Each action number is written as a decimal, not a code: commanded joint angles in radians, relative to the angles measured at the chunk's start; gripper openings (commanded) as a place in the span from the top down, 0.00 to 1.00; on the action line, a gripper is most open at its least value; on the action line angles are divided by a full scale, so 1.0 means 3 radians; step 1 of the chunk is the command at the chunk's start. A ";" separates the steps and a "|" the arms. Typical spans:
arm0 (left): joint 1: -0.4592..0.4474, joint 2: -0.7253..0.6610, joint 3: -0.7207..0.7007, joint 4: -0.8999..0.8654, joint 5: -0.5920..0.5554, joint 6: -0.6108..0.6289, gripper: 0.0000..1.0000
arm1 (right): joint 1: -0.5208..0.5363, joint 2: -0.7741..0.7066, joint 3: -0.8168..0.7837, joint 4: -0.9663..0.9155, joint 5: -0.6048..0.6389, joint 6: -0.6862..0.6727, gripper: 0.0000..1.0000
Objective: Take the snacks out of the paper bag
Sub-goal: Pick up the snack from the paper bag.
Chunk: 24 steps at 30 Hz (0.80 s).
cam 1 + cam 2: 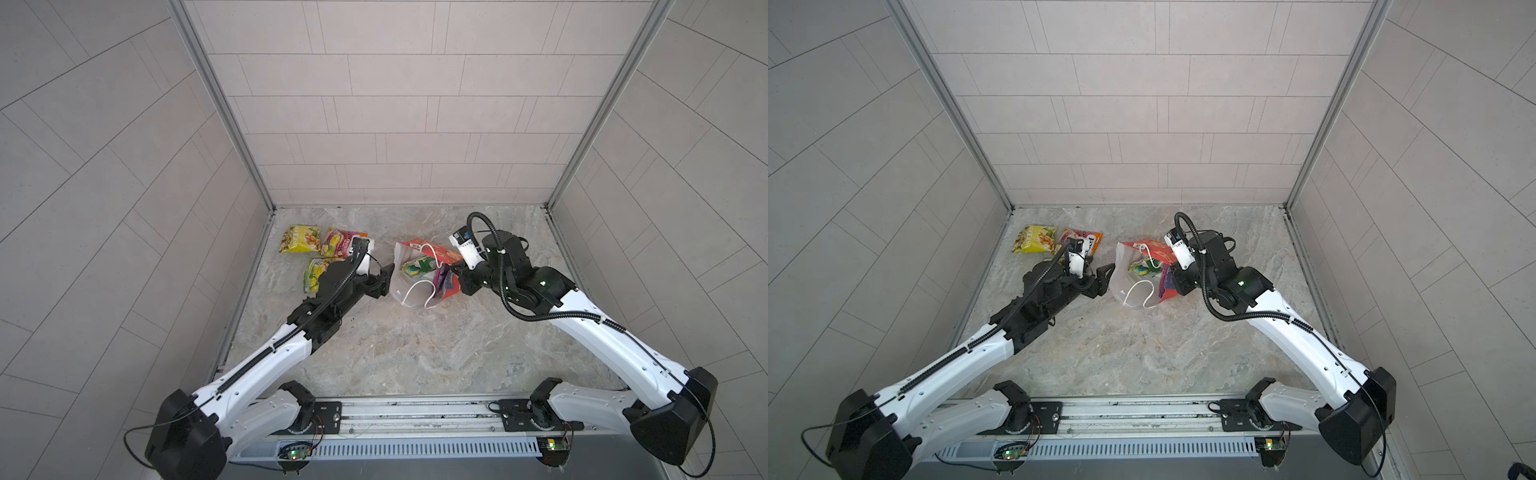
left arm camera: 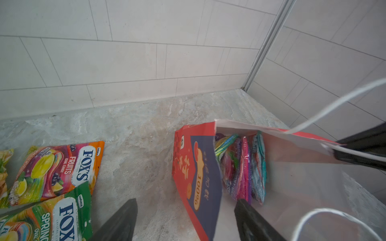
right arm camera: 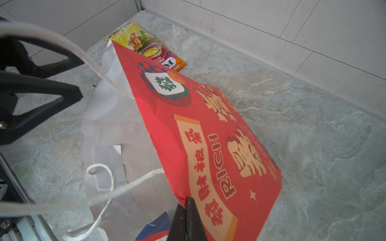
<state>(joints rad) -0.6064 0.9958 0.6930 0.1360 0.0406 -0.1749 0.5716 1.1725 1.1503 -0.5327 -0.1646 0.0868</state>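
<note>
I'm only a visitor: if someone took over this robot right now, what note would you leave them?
Left gripper: open, empty, at the mouth of the paper bag.
Right gripper: shut on the bag's red rim; the bag is tipped, with its mouth open.
Done: yellow packet, pink-orange packet and green packet lie on the table beside the left arm.
Left: the packets inside, edge-on, exact count unclear. Probably reach in with the left gripper next.
</note>
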 commanded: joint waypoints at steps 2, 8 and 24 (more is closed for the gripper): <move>-0.0182 -0.0384 0.0144 -0.0292 -0.0037 0.0569 0.21 | 0.0019 -0.0010 0.0045 -0.0050 -0.0017 -0.0024 1.00; -0.0311 -0.0350 0.0267 -0.0560 0.0339 0.0833 0.32 | 0.0017 -0.0163 -0.0084 0.0303 -0.0234 0.0001 1.00; -0.0696 0.0333 0.0332 -0.0375 0.0499 0.1239 0.45 | -0.0001 -0.0283 -0.0301 0.0726 -0.0395 0.0083 1.00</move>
<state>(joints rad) -0.8047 1.1004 0.7837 -0.0143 0.1871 0.1497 0.5720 1.0992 1.0668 -0.3717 -0.2729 0.1020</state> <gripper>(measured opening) 0.555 0.049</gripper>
